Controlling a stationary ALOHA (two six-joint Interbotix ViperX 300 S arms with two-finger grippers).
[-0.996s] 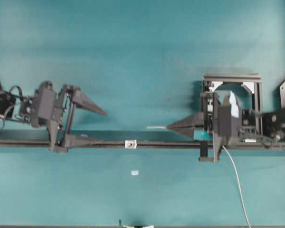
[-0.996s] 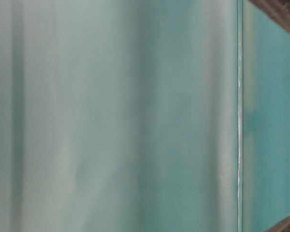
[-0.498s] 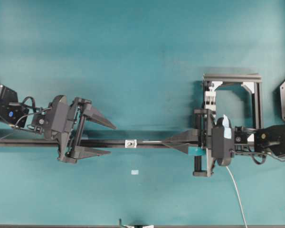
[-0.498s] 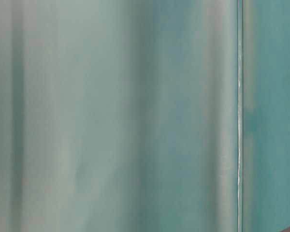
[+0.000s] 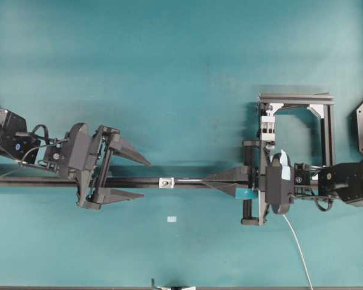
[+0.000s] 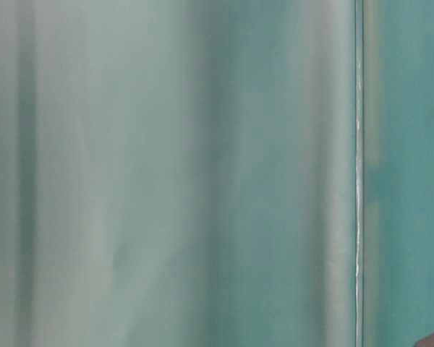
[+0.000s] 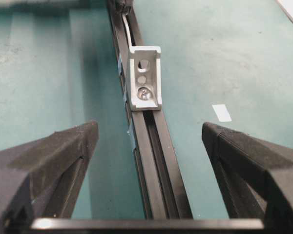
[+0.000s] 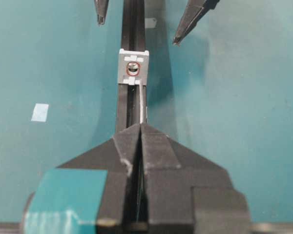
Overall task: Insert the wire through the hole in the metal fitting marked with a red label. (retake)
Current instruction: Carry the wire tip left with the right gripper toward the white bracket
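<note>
From overhead, we see the metal fitting (image 5: 166, 182) seated on the black rail (image 5: 48, 181) that crosses the teal worktop (image 5: 169, 78) left to right, nearer its front edge than its back. The right tool (image 5: 207, 179), pressed together, pinches the wire (image 5: 190, 180), whose short free end lies along the rail and reaches right up to the fitting; whether the tip has entered the hole we cannot tell from here. The wire's tail (image 5: 299, 248) trails toward the front edge. The left tool (image 5: 146, 179) stands spread astride the rail, just left of the fitting and holding nothing. A small pale tag (image 5: 172, 219) lies in front of the rail.

The table-level view gives us only blurred teal.

From the left wrist, we look down the rail at the fitting (image 7: 145, 84) between the spread fingers (image 7: 53, 156), with a pale strand of wire (image 7: 127, 32) behind it.

From the right wrist, the red-ringed hole (image 8: 132, 68) faces us beyond the clamped fingertips (image 8: 151, 146), the wire (image 8: 143, 106) leading toward it slightly right of centre.

We judge the wire light and springy, quick to bow when pushed, so it is best gripped close behind the tip; the fitting looks rigid and fixed.
</note>
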